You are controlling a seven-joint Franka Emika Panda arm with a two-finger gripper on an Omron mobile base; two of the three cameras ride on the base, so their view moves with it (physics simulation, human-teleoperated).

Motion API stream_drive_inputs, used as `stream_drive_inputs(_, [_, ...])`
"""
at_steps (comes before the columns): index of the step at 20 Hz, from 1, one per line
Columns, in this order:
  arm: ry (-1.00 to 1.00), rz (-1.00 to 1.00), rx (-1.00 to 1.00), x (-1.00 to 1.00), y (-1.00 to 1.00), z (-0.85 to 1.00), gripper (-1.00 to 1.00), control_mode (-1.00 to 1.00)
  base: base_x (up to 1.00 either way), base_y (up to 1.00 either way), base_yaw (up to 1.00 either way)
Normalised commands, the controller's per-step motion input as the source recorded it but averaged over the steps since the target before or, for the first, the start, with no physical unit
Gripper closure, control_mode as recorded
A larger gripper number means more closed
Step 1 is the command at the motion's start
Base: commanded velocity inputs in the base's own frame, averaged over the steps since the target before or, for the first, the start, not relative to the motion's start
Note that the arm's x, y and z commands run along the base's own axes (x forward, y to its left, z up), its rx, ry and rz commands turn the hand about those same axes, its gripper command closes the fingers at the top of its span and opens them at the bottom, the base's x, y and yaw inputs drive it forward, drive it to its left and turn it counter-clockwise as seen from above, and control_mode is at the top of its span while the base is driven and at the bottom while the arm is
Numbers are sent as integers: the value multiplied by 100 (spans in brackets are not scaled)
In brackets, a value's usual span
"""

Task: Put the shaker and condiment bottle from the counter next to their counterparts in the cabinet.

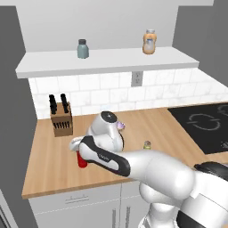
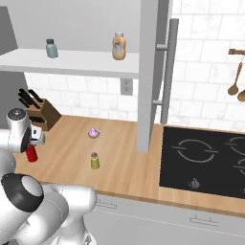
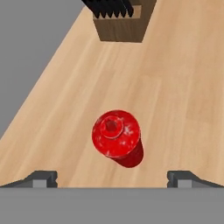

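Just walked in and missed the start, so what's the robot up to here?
The white arm's claw hangs open above the red ribbed squeeze bottle, which stands upright on the light-brown wooden counter near the wooden knife block; nothing is gripped yet. The small olive-yellow shaker waits on the counter. Up on the white cabinet shelf stand the grey-teal shaker and orange-tan bottle.

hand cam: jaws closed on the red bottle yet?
No. The red bottle stands free on the counter, with the two fingertips spread wide on either side, touching nothing.
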Motion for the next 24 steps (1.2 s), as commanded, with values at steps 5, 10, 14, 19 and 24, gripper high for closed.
stream_drive_inputs(5, [4,0,-2,10,11,-18,-100,-100,0,0,0])
stream_drive_inputs(10, [0,0,-1,13,1,0,-100,-100,0,0,0])
stream_drive_inputs(14, [1,0,-2,2,4,-10,-100,-100,0,0,0])
stream_drive_inputs(19, [1,0,-3,4,3,-14,-100,-100,0,0,0])
stream_drive_inputs(24, [1,0,0,12,0,-2,-100,-100,0,0,0])
